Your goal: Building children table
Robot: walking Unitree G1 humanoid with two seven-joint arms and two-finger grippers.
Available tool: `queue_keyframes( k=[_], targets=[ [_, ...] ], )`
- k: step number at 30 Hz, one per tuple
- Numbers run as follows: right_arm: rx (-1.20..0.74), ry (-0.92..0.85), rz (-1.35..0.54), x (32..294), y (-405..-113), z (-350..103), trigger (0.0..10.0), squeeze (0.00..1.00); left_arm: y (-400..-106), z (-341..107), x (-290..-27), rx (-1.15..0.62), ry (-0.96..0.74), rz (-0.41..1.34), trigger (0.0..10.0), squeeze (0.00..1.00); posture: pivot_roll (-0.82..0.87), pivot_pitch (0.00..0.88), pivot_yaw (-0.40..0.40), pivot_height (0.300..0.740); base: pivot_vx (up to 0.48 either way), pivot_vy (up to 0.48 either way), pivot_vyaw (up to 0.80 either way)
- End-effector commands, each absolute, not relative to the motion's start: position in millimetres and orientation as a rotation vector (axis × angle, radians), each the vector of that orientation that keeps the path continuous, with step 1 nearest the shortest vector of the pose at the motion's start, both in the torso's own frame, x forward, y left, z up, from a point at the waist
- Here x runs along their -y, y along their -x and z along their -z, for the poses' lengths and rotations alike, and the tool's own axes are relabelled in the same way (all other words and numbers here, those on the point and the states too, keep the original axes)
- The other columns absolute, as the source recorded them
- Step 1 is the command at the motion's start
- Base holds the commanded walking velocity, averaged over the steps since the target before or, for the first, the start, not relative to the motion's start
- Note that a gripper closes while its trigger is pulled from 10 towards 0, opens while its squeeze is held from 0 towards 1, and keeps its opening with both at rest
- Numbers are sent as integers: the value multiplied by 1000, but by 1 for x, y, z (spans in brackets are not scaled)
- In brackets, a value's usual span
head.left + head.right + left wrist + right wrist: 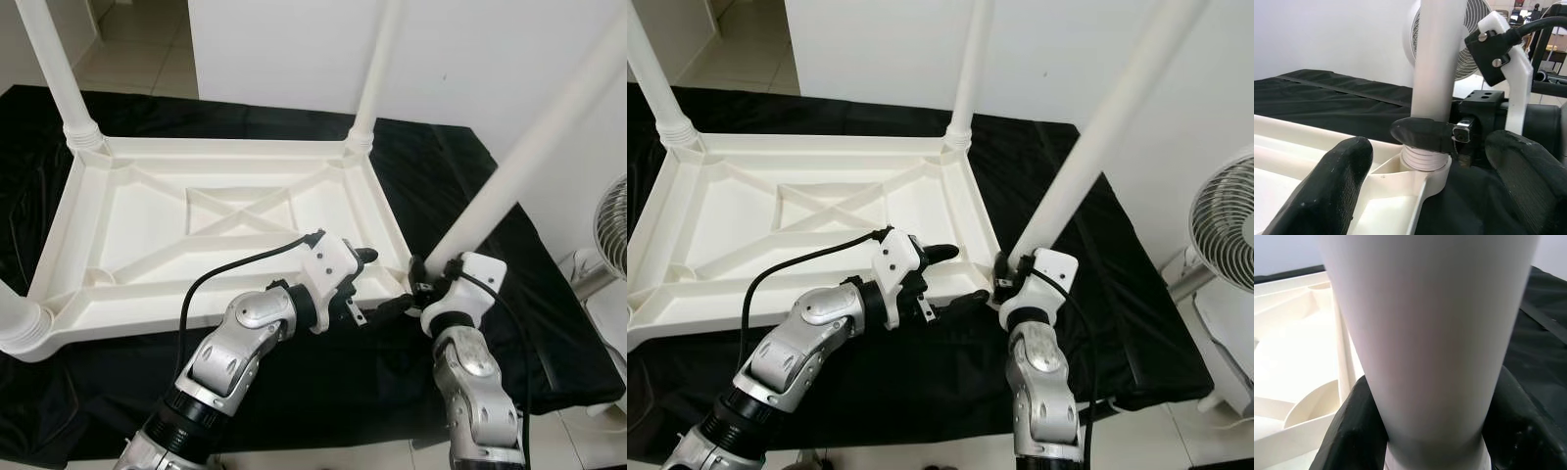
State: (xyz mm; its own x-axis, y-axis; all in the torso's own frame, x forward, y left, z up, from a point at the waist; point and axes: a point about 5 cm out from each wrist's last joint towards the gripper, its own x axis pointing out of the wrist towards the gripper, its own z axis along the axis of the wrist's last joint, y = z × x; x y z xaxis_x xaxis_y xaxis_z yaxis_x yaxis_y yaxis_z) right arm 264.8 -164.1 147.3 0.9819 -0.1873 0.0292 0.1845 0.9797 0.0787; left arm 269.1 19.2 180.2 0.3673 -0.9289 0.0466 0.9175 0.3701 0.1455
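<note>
Nearest the head camera, the two silver arms reach forward over the black cloth [323, 372]. The right gripper [1003, 278] has its fingers closed around the base of a white table leg [1087, 147], just above the ribbed collar where the leg enters the corner socket; in the right wrist view the leg [1425, 333] sits between the two black pads [1352, 431], both pressed against it. The left gripper [950, 277] stands just beside that same corner, its fingers spread wide and holding nothing: one finger lies over the tabletop's rim, the other over the cloth. In the left wrist view the spread fingertips [1327, 186] frame the leg's socket and the right gripper's clamped finger.

The white plastic tabletop [147, 264] lies upside down on the cloth, ribbed underside up with a cross brace at its centre. Legs stand in its corners: one at the far left [59, 69], one at the far right [377, 69], one at the near left [15, 328], and the gripped one at the near right, leaning outward. A white fan [1225, 220] stands on the floor at the robot's right.
</note>
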Motion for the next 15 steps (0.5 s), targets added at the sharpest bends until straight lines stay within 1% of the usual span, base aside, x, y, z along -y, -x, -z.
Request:
queue_keyframes(
  k=[1, 6, 7, 10, 11, 13, 14, 15],
  targets=[
    [-29, -36, 324, 179, -257, -138, 10000, 0, -265, -181, -16, 135, -96, 1220, 10000, 0, 12, 84, -106, 740, 0, 0, 0],
    [-36, -41, 328, 179, -256, -138, 10000, 0, -265, -181, -16, 134, -99, 1222, 10000, 0, 11, 81, -106, 740, 0, 0, 0],
    [-37, -47, 328, 177, -256, -138, 10000, 1000, -265, -181, -15, 135, -98, 1221, 10000, 0, 11, 81, -106, 740, 0, 0, 0],
    [-30, -66, 301, 172, -258, -139, 10000, 1000, -265, -181, -15, 137, -95, 1220, 10000, 0, 14, 82, -109, 740, 0, 0, 0],
    [-46, -95, 220, 167, -263, -138, 10000, 1000, -264, -181, -15, 136, -95, 1219, 10000, 0, 14, 84, -110, 740, 0, 0, 0],
    [-46, -95, 220, 167, -263, -138, 10000, 1000, -264, -181, -15, 136, -95, 1219, 10000, 0, 14, 84, -110, 740, 0, 0, 0],
    [-33, -87, 190, 167, -265, -140, 10000, 1000, -264, -180, -15, 135, -95, 1218, 10000, 0, 14, 84, -110, 740, 0, 0, 0],
    [-37, -94, 111, 165, -269, -140, 10000, 0, -264, -180, -15, 134, -96, 1218, 10000, 0, 15, 85, -109, 740, 0, 0, 0]
  ],
)
